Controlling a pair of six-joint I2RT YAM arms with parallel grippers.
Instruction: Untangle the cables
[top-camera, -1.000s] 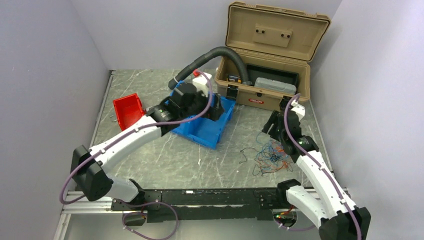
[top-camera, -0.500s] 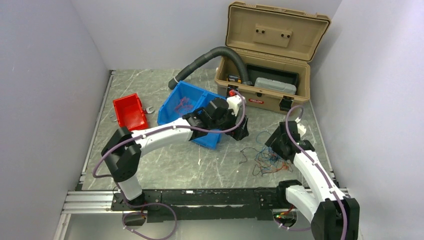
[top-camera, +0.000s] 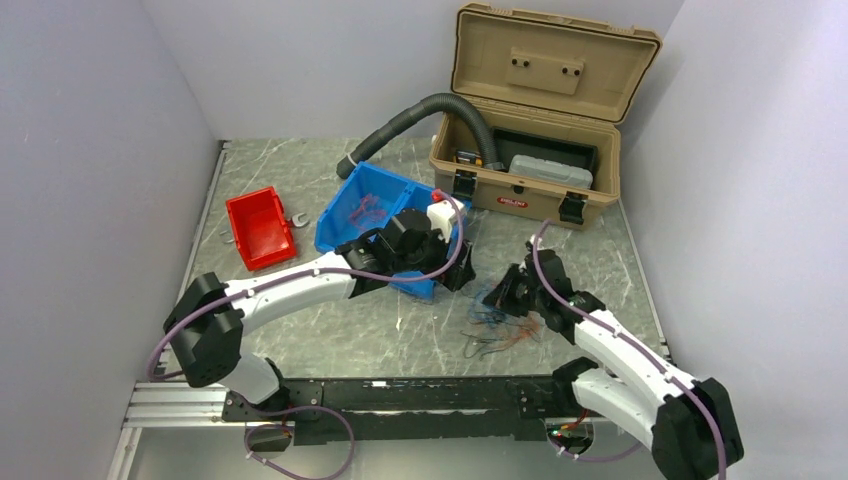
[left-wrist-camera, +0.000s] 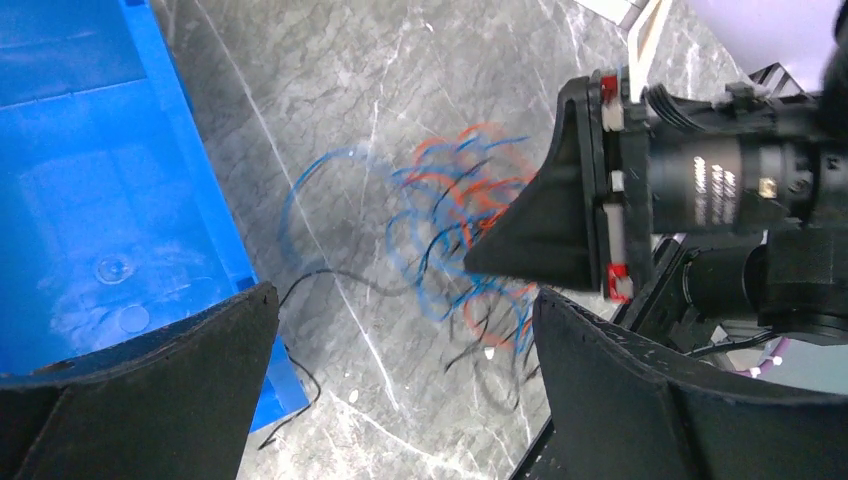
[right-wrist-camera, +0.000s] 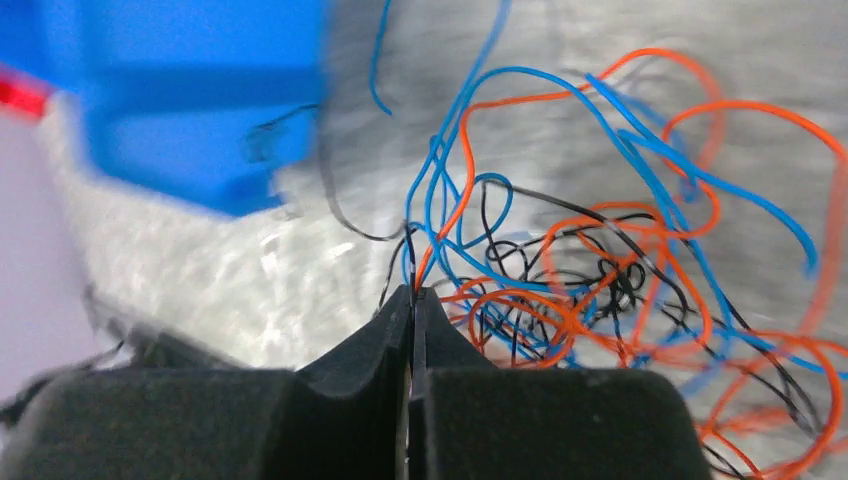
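Observation:
The cables (top-camera: 497, 326) lie as a loose tangle of thin red, blue and black wires on the marble table, right of the blue bin (top-camera: 352, 200). My right gripper (top-camera: 498, 298) is low over the tangle's top edge. The right wrist view shows that gripper (right-wrist-camera: 412, 291) shut, with a few strands of the cables (right-wrist-camera: 600, 262) pinched at its tips. My left gripper (top-camera: 462, 272) hangs at the bin's right corner. The left wrist view shows it (left-wrist-camera: 405, 300) wide open above the cables (left-wrist-camera: 450, 225), holding nothing. A few red wires (top-camera: 366, 211) lie inside the bin.
An open tan toolbox (top-camera: 530, 150) stands at the back right, with a grey corrugated hose (top-camera: 420, 112) arching from it toward the blue bin. A red bin (top-camera: 258, 228) and a small wrench (top-camera: 297, 217) sit at the left. Walls close both sides.
My left arm swung from over the blue bin to its right corner. My right gripper dropped left onto the tangle and shut on strands. The tangle shifted left.

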